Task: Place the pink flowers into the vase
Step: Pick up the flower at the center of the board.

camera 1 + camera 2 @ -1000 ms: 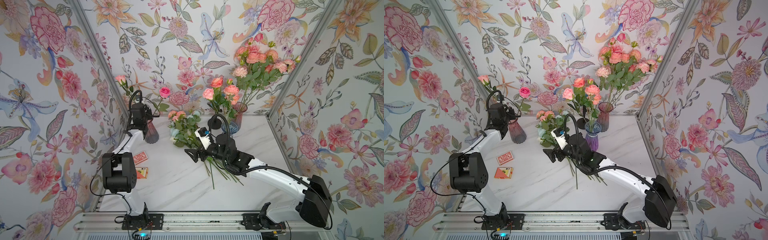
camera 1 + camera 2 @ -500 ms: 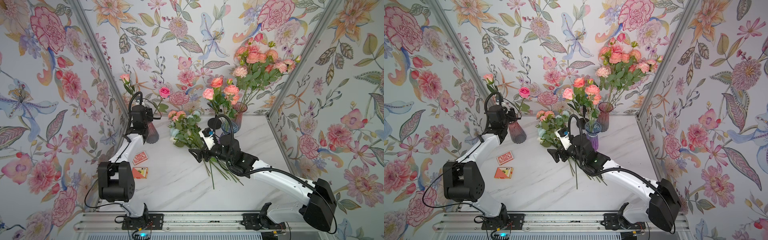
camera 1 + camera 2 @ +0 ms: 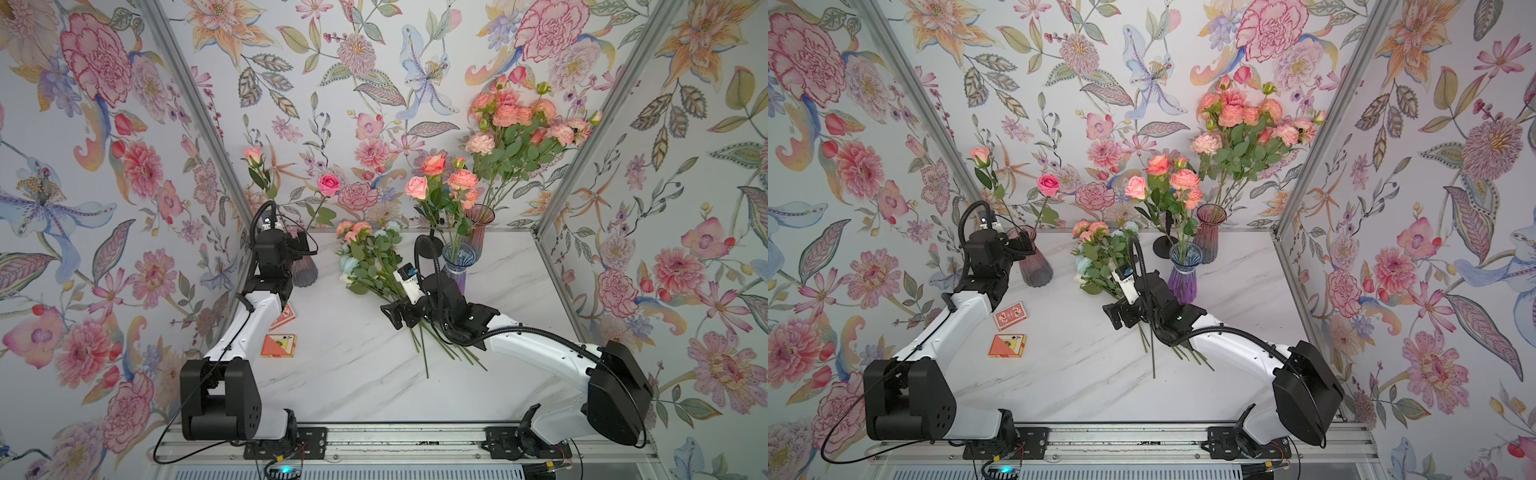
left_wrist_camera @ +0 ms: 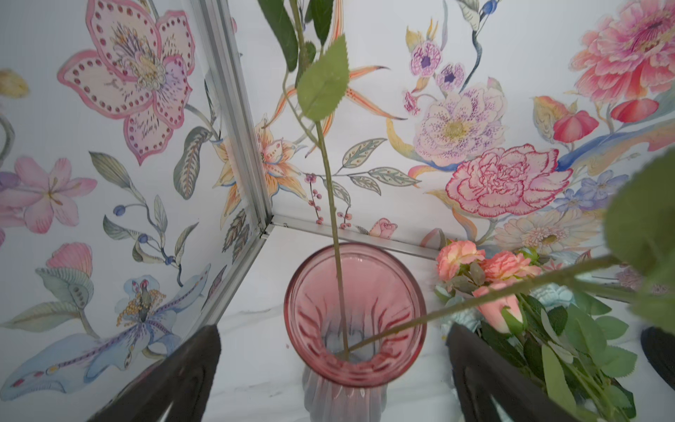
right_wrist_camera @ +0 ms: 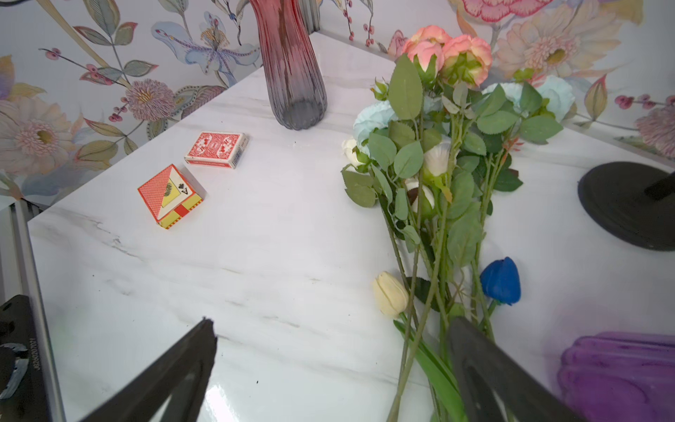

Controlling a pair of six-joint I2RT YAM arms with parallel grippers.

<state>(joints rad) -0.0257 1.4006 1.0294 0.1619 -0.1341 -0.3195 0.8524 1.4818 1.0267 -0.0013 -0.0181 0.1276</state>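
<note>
Left fingers point(image 4: 182, 372) spread wide above vase point(image 4: 383, 292); two pink flowers point(image 4: 330, 190) stood inside. Right fingers point(image 5: 175, 369) wide, empty, over bunch point(image 5: 438, 164) lying on counter point(image 5: 277, 237). Card box point(image 5: 170, 195) showed "A" with spade; other print unreadable.

Two arms alike. Left arm point(image 3: 249, 324), right arm point(image 3: 540, 349): glossy white link shells, small dark screws along sides, boxy black joint housings point(image 3: 220, 399), corners rounded. Ribbed black cable point(image 3: 435, 266) loops over each wrist. White camera block point(image 3: 409, 284), blue mark, on wrist. Left gripper point(image 4: 332, 329), right gripper point(image 5: 331, 320): matte black tapering fingers point(image 5: 164, 376), long slot cut-outs. Black base plates point(image 3: 320, 440), bolted, at each foot.
</note>
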